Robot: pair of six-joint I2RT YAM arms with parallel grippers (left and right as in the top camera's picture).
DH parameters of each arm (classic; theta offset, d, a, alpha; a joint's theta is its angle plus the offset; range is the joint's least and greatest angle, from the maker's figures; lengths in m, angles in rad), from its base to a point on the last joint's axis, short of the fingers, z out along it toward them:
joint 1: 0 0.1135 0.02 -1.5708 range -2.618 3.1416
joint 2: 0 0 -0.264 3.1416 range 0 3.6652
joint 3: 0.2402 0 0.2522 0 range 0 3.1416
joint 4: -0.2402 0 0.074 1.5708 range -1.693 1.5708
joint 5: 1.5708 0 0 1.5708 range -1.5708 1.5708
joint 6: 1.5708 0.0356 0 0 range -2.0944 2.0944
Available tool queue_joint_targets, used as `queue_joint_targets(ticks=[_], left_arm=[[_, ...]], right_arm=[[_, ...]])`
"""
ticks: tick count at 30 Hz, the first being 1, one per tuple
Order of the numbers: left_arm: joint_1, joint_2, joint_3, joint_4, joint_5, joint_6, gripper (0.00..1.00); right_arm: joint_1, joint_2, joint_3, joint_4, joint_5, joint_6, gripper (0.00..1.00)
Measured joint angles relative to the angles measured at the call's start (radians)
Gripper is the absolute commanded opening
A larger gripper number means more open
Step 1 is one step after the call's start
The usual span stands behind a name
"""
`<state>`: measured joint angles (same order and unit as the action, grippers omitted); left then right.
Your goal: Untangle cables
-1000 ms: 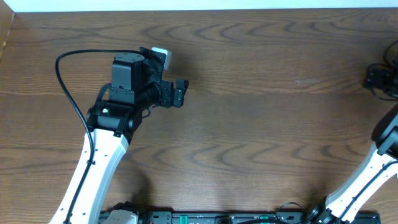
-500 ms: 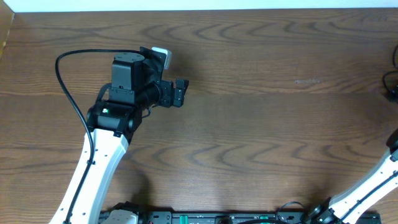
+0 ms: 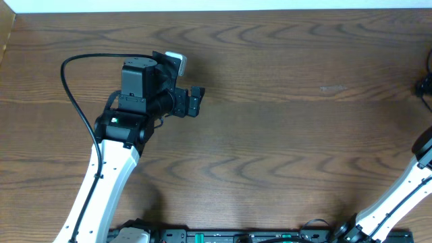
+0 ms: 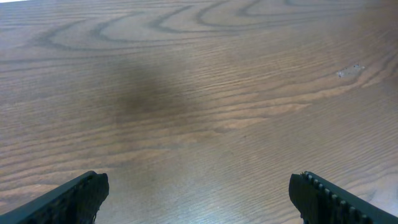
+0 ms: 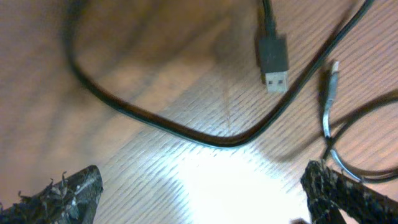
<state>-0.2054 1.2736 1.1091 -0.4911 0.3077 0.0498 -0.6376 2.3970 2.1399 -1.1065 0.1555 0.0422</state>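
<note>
At the table's (image 3: 283,135) right edge, my right gripper (image 5: 202,186) hangs, jaws wide apart, over the cables (image 5: 217,143), whose black loop lies just ahead between the jaws. Best, I judge, to pinch one cord alone near the USB plug (image 5: 273,62) and draw slowly. My left gripper (image 4: 199,183), likewise spread, hovers over bare wood just left of centre.
</note>
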Motion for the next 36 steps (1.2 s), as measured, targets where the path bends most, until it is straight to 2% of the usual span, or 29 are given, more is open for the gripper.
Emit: queue_joint_targets(ticks=[5,11,22,29,36], left_arm=[[0.000,0.000,0.000,0.000,0.000,0.007,0.98],[0.000,0.000,0.000,0.000,0.000,0.011,0.98],[0.000,0.000,0.000,-0.036,-0.032,0.032,0.98],[0.000,-0.006,0.000,-0.047,-0.079,0.034,0.98],[0.000,-0.085,0.000,-0.100,-0.086,0.034,0.98]], right_arm=[[0.008,-0.001,0.106,-0.081,-0.005,0.025,0.99],[0.018,-0.024,0.118,-0.130,-0.007,0.061,0.99],[0.151,-0.265,0.119,-0.218,-0.006,0.117,0.99],[0.224,-0.400,0.124,-0.414,0.105,0.276,0.99],[0.224,-0.476,0.124,-0.497,0.187,0.379,0.99]])
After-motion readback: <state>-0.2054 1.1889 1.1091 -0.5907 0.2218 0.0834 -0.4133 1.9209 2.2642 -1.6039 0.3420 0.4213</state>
